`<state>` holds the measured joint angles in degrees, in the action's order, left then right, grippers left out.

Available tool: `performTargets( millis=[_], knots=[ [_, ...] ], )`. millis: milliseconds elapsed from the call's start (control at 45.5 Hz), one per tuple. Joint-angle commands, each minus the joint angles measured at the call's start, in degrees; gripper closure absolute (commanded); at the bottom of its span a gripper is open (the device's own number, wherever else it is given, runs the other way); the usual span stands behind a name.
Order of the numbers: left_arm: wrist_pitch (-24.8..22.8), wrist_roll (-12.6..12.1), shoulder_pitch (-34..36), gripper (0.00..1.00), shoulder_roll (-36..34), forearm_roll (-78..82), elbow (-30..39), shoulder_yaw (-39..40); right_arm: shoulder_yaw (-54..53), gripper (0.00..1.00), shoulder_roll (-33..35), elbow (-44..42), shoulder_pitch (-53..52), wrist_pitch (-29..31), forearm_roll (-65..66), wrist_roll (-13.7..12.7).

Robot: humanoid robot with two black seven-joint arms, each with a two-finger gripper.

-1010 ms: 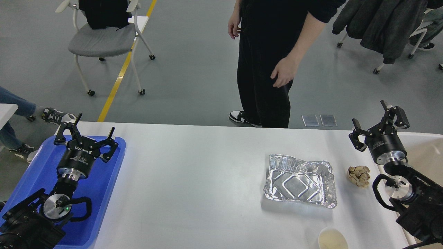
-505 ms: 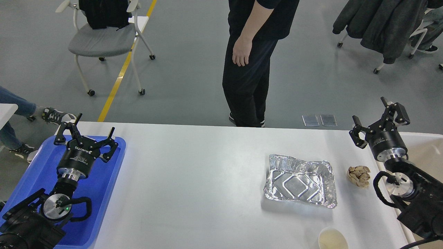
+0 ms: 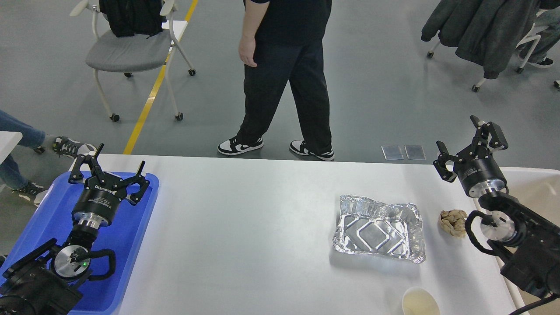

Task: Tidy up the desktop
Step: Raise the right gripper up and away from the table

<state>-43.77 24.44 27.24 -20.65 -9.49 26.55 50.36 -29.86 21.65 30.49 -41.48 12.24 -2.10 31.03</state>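
Observation:
The white desktop [image 3: 245, 227] spans the view. On its right part lie a crumpled foil tray [image 3: 379, 228], a crumpled brownish paper ball [image 3: 453, 222] to its right, and a paper cup [image 3: 420, 302] at the front edge. My left gripper [image 3: 106, 168] is open and empty above the blue tray [image 3: 127, 245] at the left. My right gripper [image 3: 467, 146] is open and empty, raised behind and slightly right of the paper ball, apart from it.
A cream-white bin [image 3: 536, 192] sits at the table's right end under my right arm. A person in black [image 3: 284, 74] walks on the floor behind the table. A grey chair [image 3: 131, 48] stands at the back left, coats on a chair at the back right.
My right gripper has risen and shifted slightly left, staying open. The person behind the table has walked to the left. My left arm has not moved.

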Motion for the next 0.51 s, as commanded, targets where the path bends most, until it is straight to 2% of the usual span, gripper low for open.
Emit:
performTargets(
  millis=[0, 176, 329, 483],
  knots=[
    [0.0, 0.0, 0.0, 0.01, 0.0, 0.0, 0.1, 0.0, 15.2, 0.00, 2.7, 4.7, -8.7, -6.5, -0.8, -0.4],
    [0.0, -0.1, 0.1, 0.01, 0.1, 0.0, 0.1, 0.0, 26.9, 0.00, 4.0, 4.0, -15.3, -6.3, -0.1, -0.4],
    [0.0, -0.1, 0.1, 0.01, 0.1, 0.0, 0.1, 0.0, 53.5, 0.00, 7.7, 5.3, -26.9, -5.3, -0.2, -0.2],
    [0.0, -0.1, 0.1, 0.01, 0.1, 0.0, 0.1, 0.0, 65.7, 0.00, 11.0, 8.5, -32.7, -5.2, -0.4, -0.2]
  ],
)
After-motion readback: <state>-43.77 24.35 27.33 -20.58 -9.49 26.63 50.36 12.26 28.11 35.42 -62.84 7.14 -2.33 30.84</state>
